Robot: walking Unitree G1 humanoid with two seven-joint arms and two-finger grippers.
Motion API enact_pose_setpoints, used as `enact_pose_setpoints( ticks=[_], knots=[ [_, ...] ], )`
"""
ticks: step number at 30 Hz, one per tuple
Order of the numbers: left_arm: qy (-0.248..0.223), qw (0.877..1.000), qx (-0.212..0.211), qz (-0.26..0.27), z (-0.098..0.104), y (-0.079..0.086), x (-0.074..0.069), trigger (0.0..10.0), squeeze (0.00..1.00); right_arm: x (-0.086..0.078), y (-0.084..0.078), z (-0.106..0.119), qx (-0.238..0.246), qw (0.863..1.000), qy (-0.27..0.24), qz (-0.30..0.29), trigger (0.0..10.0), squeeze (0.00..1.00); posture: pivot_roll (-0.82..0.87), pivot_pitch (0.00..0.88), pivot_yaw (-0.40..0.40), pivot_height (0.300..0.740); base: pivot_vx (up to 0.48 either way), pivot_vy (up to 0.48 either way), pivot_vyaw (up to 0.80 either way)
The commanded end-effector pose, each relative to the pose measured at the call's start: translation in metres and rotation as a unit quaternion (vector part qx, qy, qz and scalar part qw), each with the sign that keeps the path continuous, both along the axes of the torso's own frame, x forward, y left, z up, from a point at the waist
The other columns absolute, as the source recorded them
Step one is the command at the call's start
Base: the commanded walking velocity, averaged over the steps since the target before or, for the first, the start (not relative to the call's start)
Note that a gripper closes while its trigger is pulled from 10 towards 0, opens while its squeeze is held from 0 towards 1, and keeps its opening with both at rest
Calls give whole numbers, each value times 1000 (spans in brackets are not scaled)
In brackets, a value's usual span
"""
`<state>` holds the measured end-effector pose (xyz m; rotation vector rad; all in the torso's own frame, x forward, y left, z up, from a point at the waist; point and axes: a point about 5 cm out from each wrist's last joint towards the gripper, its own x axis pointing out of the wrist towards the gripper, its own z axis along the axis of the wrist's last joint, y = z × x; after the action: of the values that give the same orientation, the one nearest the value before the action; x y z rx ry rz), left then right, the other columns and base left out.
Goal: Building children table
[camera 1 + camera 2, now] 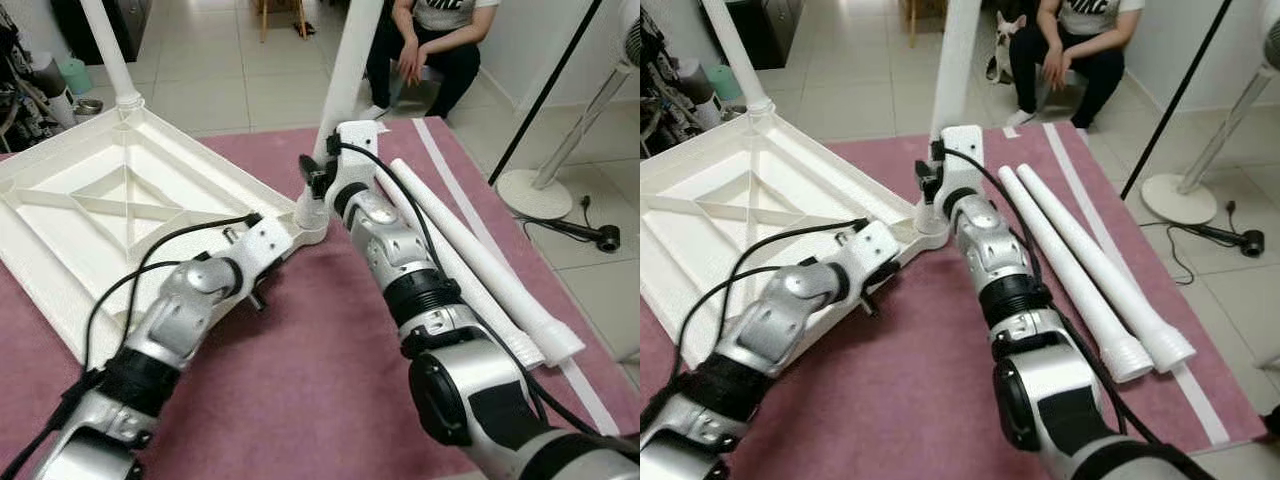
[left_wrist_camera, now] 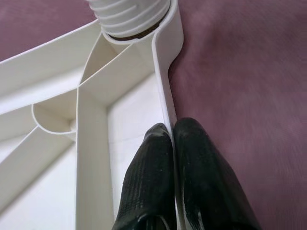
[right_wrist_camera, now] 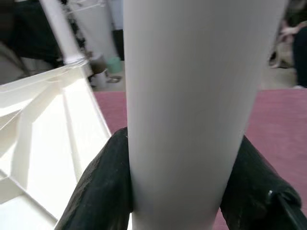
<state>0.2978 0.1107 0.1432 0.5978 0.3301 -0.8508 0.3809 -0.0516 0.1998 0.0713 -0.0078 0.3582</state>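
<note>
Nearest you, your left tool (image 2: 171, 143) is pinched on the rim of the upturned white tabletop (image 1: 95, 215), one black finger (image 2: 146, 182) inside the rim wall, the other outside, just short of the corner socket. The tabletop lies upside down on the maroon mat (image 1: 310, 400), ribs facing up.

At that near corner, a white leg (image 1: 348, 70) stands upright in the socket, threads still showing above it. Your right tool (image 3: 184, 191) is clamped around the lower part of this leg, fingers (image 3: 103, 187) on either side, just above the socket.

To your right of that arm, two loose legs (image 1: 1080, 265) lie side by side on the mat, touching each other, threaded ends toward you, apart from the tabletop.

At the far corner of the tabletop another leg (image 1: 110, 50) stands upright in its socket.

Beyond the mat, on the tiled floor, a person (image 1: 1070, 50) sits, hands together. A small dog (image 1: 1010, 28) sits beside them. A fan stand (image 1: 545, 170) is on your right.
</note>
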Motion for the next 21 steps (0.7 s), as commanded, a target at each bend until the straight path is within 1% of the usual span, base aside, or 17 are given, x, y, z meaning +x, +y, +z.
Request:
enact_pose_setpoints(
  ticks=[1, 2, 3, 4, 6, 7, 9, 10, 11, 13, 15, 16, 17, 18, 19, 21],
  knots=[
    [-37, 998, -14, -40, 25, -3, -2, 0, 0, -2, -1, -14, -13, 999, 31, -1, 10000, 0, 112, 0, 36, 740, 0, 0, 0],
    [-32, 997, -9, -68, 27, 1, -13, 0, 0, -8, 8, -16, -26, 999, 31, 28, 10000, 0, 113, 0, 36, 740, 0, 0, 0],
    [-21, 996, -5, -91, 23, 1, -25, 0, 0, -14, 16, -20, -51, 996, 31, 59, 10000, 0, 113, 0, 35, 740, 0, 0, 0],
    [-21, 996, -5, -91, 23, 1, -25, 0, 0, -14, 16, -20, -51, 996, 31, 59, 10000, 0, 113, 0, 35, 740, 0, 0, 0],
    [-2, 993, -6, -116, 14, -1, -42, 0, 0, -21, 23, -26, -86, 992, 26, 91, 10000, 0, 107, 0, 33, 740, 0, 0, 0],
    [3, 993, -9, -119, 12, -3, -46, 0, 0, -22, 25, -27, -94, 991, 22, 95, 10000, 0, 107, 0, 33, 740, 0, 0, 0],
    [3, 993, -9, -119, 12, -3, -46, 0, 0, -22, 25, -27, -94, 991, 22, 95, 10000, 0, 107, 0, 33, 740, 0, 0, 0],
    [11, 993, -16, -118, 8, -5, -51, 0, 0, -27, 28, -27, -108, 988, 0, 115, 10000, 0, 107, 0, 27, 740, 0, 0, 0],
    [22, 993, -19, -116, 4, -6, -56, 0, 0, -34, 33, -28, -110, 985, -12, 135, 10000, 0, 107, 0, 27, 740, 0, 0, 0],
    [22, 993, -19, -116, 4, -6, -56, 0, 0, -34, 33, -28, -110, 985, -12, 135, 10000, 0, 107, 0, 27, 740, 0, 0, 0],
    [34, 993, -19, -110, -4, -5, -62, 0, 0, -43, 37, -30, -109, 981, -31, 160, 10000, 0, 104, 0, 20, 740, 0, 0, 0],
    [34, 993, -19, -110, -4, -5, -62, 0, 0, -43, 37, -30, -109, 981, -31, 160, 10000, 0, 104, 0, 20, 740, 0, 0, 0],
    [40, 993, -16, -106, -6, -2, -63, 0, 0, -49, 38, -29, -106, 978, -58, 171, 10000, 0, 105, 0, 16, 740, 0, 0, 0],
    [40, 993, -16, -106, -6, -2, -63, 0, 0, -49, 38, -29, -106, 978, -58, 171, 10000, 0, 105, 0, 16, 740, 0, 0, 0],
    [42, 994, -12, -98, -10, 1, -63, 0, 0, -55, 38, -28, -97, 975, -83, 181, 10000, 0, 105, 0, 16, 740, 0, 0, 0],
    [42, 994, -12, -98, -10, 1, -63, 0, 0, -55, 38, -28, -97, 975, -83, 181, 10000, 0, 105, 0, 16, 740, 0, 0, 0]
  ],
)
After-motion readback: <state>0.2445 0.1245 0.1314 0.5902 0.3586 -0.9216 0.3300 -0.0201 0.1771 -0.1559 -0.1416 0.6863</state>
